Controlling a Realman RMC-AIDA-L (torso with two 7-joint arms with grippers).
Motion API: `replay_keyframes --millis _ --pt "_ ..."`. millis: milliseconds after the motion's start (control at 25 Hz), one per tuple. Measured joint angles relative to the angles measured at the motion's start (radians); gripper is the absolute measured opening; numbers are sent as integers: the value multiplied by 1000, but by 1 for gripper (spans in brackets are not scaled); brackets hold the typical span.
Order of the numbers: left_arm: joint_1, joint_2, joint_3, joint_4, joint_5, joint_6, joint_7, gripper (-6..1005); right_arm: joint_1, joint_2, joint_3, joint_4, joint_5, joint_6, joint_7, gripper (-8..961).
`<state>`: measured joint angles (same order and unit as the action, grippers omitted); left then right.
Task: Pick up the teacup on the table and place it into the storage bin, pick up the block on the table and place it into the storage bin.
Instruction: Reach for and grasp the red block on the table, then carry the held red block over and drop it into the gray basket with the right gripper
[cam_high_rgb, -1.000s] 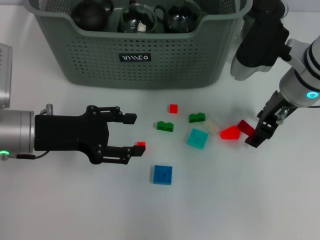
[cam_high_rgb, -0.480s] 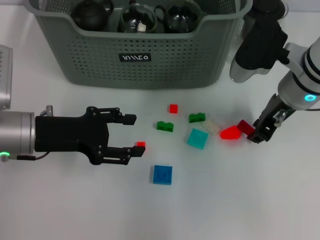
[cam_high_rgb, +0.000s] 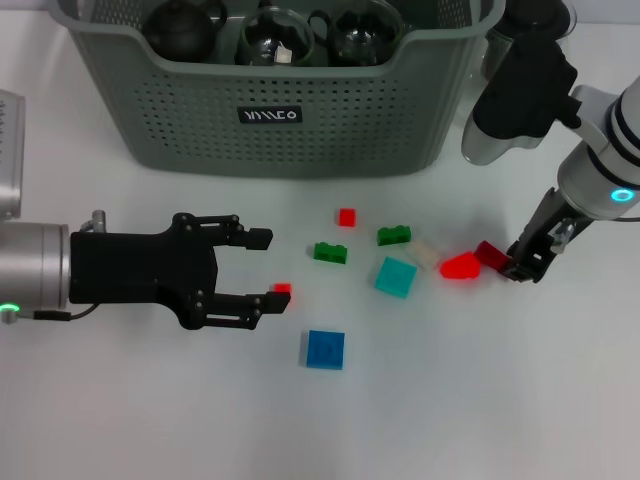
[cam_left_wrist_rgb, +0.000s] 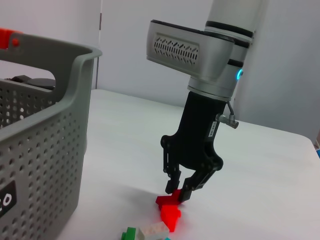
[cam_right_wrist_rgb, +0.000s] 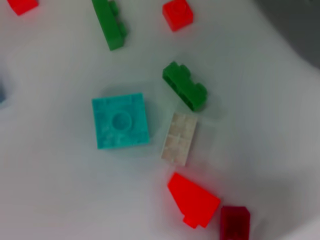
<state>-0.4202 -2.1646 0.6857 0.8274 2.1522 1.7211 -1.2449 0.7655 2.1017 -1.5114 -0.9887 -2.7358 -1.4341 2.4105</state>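
Note:
The grey-green storage bin (cam_high_rgb: 200, 120) stands at the back, its perforated wall also close by in the left wrist view (cam_left_wrist_rgb: 45, 125). Several blocks lie scattered in front of it. My right gripper (cam_high_rgb: 520, 266) is down at the table on the right, open only narrowly, its fingertips (cam_left_wrist_rgb: 187, 192) at the end of a dark red block (cam_high_rgb: 490, 253) that touches a bright red block (cam_high_rgb: 460, 266). My left gripper (cam_high_rgb: 265, 270) hovers open at the left, a small red block (cam_high_rgb: 282, 288) by its lower finger. No teacup shows on the table.
Other blocks are a teal one (cam_high_rgb: 395, 276), a whitish one (cam_right_wrist_rgb: 178, 138), two green ones (cam_high_rgb: 330, 252) (cam_high_rgb: 393, 236), a red one (cam_high_rgb: 346, 216) and a blue one (cam_high_rgb: 325, 349). A dark pot (cam_high_rgb: 180, 25) and glass vessels (cam_high_rgb: 275, 35) lie in the bin.
My right gripper has closed most of the way, at the right end of the dark red block. The left arm has stayed still.

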Motion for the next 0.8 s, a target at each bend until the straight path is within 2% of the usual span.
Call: replay_keyframes --millis 160,280,560,680,760,800 --pt "1 -1 0 0 0 0 0 766 0 -3 3 -1 34 -20 -8 195" --pt "2 -1 0 -1 0 0 -1 766 -9 -6 41 -43 55 -59 -24 195" --pt "9 1 0 1 0 2 -1 766 -14 -7 289 -329 125 -334 -76 196" --pt "10 0 0 0 0 1 0 766 24 -9 406 -432 241 -449 -83 196" --pt "11 0 0 0 0 1 0 766 87 -16 526 -460 369 -507 -79 196" --pt "11 0 0 -1 0 1 0 766 87 -16 526 -460 369 -507 -79 196"
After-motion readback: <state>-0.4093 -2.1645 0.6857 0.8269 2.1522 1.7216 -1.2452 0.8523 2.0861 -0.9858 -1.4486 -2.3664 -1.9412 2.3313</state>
